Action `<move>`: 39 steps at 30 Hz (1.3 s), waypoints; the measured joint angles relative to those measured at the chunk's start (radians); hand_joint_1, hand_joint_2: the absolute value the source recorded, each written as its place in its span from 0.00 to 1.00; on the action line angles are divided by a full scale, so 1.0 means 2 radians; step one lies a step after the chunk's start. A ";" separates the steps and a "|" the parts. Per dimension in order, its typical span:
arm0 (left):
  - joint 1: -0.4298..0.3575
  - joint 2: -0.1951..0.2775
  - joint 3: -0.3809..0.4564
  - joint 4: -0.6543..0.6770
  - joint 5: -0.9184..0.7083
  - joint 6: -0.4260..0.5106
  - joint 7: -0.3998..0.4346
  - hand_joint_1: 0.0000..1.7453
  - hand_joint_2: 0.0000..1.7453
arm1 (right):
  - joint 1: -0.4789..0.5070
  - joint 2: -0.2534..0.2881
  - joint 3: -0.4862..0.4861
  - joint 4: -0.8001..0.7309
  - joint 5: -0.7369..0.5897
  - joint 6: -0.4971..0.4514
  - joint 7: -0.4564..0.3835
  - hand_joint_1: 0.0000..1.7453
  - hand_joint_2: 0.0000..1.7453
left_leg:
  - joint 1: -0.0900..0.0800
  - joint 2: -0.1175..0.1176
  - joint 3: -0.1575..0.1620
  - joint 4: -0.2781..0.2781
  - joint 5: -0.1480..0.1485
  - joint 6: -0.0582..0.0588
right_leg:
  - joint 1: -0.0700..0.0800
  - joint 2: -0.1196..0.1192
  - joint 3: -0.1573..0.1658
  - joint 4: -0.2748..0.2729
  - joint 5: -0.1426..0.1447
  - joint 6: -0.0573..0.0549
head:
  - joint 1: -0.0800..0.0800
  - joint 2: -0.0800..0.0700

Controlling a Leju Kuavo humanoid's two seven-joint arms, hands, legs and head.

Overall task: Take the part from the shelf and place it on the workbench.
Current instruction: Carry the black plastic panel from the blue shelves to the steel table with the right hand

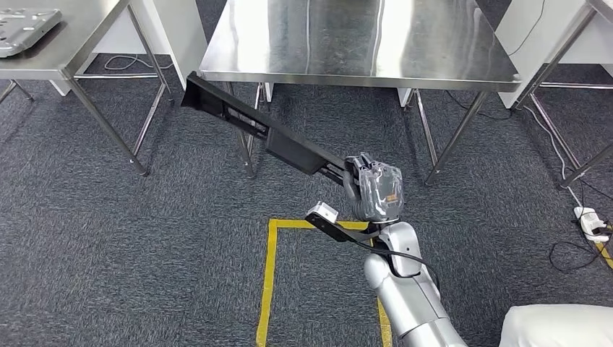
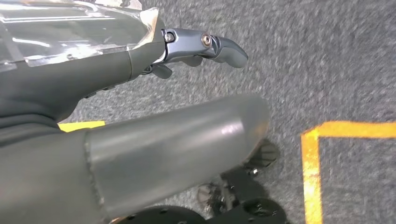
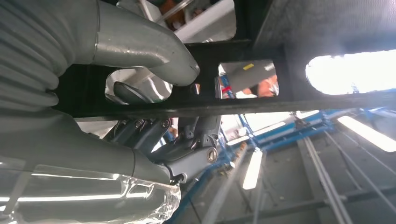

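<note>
The part [image 1: 264,134], a long black flat frame with cut-out openings, is held at one end by the right hand [image 1: 372,189], whose fingers close around that end. It slants up and away from the hand, and its far tip lies just under the near left corner of the workbench [image 1: 361,43], close to that corner's edge without clearly touching it. In the right wrist view the thumb crosses in front of the part, with the darker fingers [image 3: 187,149] curled on its other side, so the grip is firm on both faces.

The workbench is a bare steel table with a shiny top; its near edge runs straight across, and grey carpet [image 1: 144,238] spreads in front of it, between its legs and the hand. Yellow tape [image 1: 269,275] marks a square outline on the carpet nearer than the workbench, just beside the right arm. Left of the workbench stands a second steel table [image 1: 72,50] carrying one grey tray-like piece [image 1: 25,29]; to the right of the workbench a third table's legs [image 1: 571,137] show, with a white power strip [image 1: 591,223] and cables on the floor near them. That makes three tables and one part.

The left hand [image 2: 205,46] hangs over the carpet with fingers loosely apart and nothing in it. No readable writing shows anywhere.
</note>
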 joint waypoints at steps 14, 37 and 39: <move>0.000 -0.003 0.003 -0.001 0.000 0.000 0.000 0.00 0.00 | 0.000 -0.003 -0.002 0.006 -0.001 -0.001 -0.001 1.00 1.00 | 0.003 -0.002 0.011 0.024 -0.040 -0.027 | -0.011 -0.004 0.013 -0.060 0.041 -0.003 | 0.001 0.000; 0.005 -0.005 0.014 -0.001 -0.005 0.001 0.002 0.00 0.00 | 0.005 0.001 -0.002 0.011 0.002 0.001 -0.001 1.00 1.00 | -0.004 -0.008 0.041 0.005 -0.043 0.004 | -0.003 -0.001 -0.044 0.026 -0.011 0.015 | 0.003 0.000; 0.005 -0.006 0.014 0.000 -0.005 0.001 0.002 0.00 0.00 | 0.005 0.000 -0.002 0.011 0.002 0.001 -0.001 1.00 1.00 | -0.007 -0.009 0.056 0.005 -0.056 0.001 | 0.000 -0.003 -0.033 -0.032 0.041 0.015 | 0.003 0.000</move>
